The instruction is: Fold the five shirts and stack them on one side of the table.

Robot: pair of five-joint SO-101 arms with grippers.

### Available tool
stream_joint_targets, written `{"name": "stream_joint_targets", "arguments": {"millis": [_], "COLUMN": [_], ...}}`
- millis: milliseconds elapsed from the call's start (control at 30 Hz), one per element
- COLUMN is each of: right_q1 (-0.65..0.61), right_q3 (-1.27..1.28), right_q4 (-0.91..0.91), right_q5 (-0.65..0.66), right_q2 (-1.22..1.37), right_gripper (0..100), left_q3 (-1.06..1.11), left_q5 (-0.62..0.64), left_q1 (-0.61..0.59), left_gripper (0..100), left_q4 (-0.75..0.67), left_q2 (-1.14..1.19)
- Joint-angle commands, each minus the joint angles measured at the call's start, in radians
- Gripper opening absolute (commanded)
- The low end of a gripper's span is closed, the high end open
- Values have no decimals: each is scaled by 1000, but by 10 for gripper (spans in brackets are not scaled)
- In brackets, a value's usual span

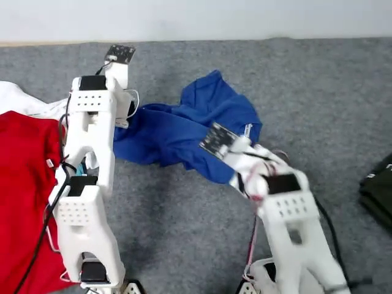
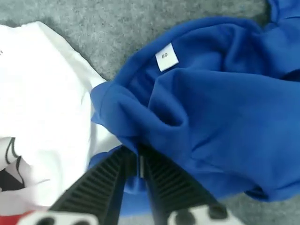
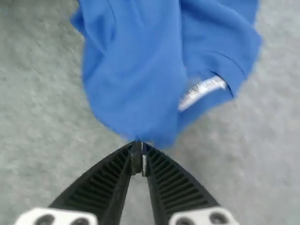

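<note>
While the left claw point(image 2: 139, 152) alone clamps the crumpled blue shirt point(image 1: 177, 131) toward twelve o'clock, the red shirt point(image 1: 24, 184) at nine o'clock lies spread, so most folding seems undone.

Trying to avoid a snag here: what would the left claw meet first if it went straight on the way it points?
The left claw, shut on a fold of the blue shirt, would press into more of that blue cloth first, probably near the collar tag; depth is unclear.
</note>
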Motion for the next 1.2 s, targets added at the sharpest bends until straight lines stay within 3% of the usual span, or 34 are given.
{"name": "stream_joint_targets", "arguments": {"millis": [0, 300, 700, 1167], "right_q1": [-71, -163, -248, -185], "right_q3": [-193, -500, -721, -767], "right_q4": [27, 174, 377, 248], "right_q5": [-52, -166, -227, -241], "right_q2": [156, 446, 697, 955], "right_gripper": [23, 169, 197, 197], "left_q3": [12, 16, 16, 16], "left_q5": [8, 8, 5, 6], "left_q1": [-20, -21, -21, -38], "left_gripper": [2, 2, 2, 2], "left_q4": [-41, -43, -43, -37], "left_q2": [-52, -52, -52, -52]}}
